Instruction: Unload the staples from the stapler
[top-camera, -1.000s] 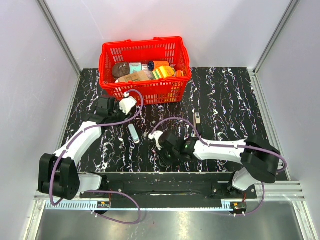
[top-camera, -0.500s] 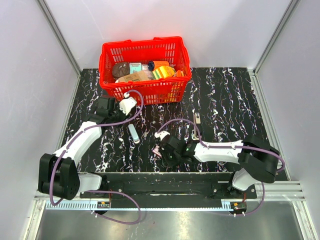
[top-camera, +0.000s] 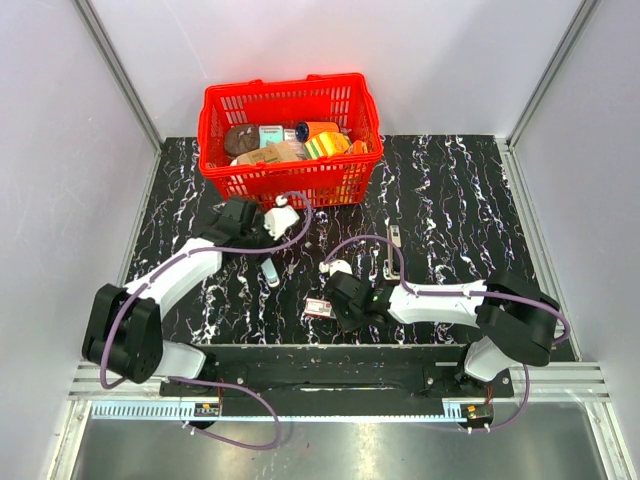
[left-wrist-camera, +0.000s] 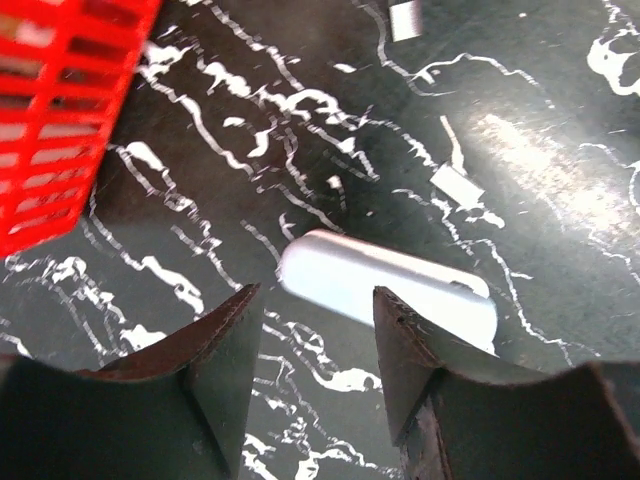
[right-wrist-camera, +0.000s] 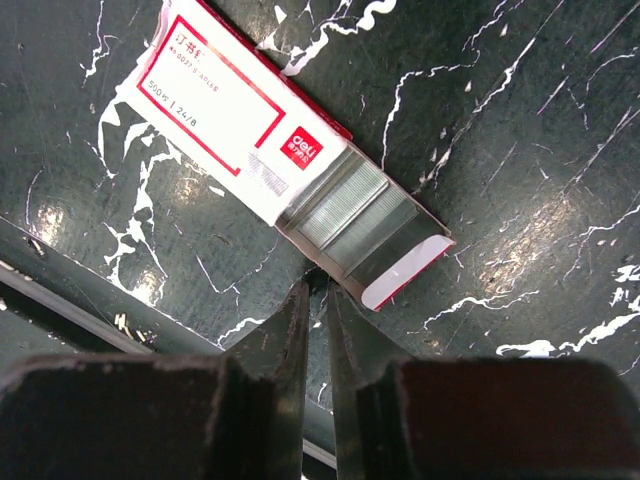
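A short pale silvery-white bar (top-camera: 270, 272) lies on the dark marbled table left of centre. In the left wrist view the bar (left-wrist-camera: 385, 288) lies just beyond my open fingertips. My left gripper (top-camera: 272, 238) (left-wrist-camera: 315, 300) is open and empty, hovering over the bar's far end. The stapler (top-camera: 389, 260), slim, grey and dark, lies right of centre, with no gripper at it. My right gripper (top-camera: 338, 300) (right-wrist-camera: 318, 285) is shut and empty. Its tips are at the edge of a white and red staple box (right-wrist-camera: 240, 130) (top-camera: 320, 308).
A red basket (top-camera: 290, 185) full of groceries stands at the back, close behind my left gripper. The box's tray is slid open and shows rows of staples (right-wrist-camera: 345, 215). Small pale scraps (left-wrist-camera: 457, 185) lie beyond the bar. The table's near rail (right-wrist-camera: 60, 300) runs just by the box.
My left gripper has swung right, away from the basket's front and over the pale bar. My right gripper moved a little right, uncovering the box, which lies on the table.
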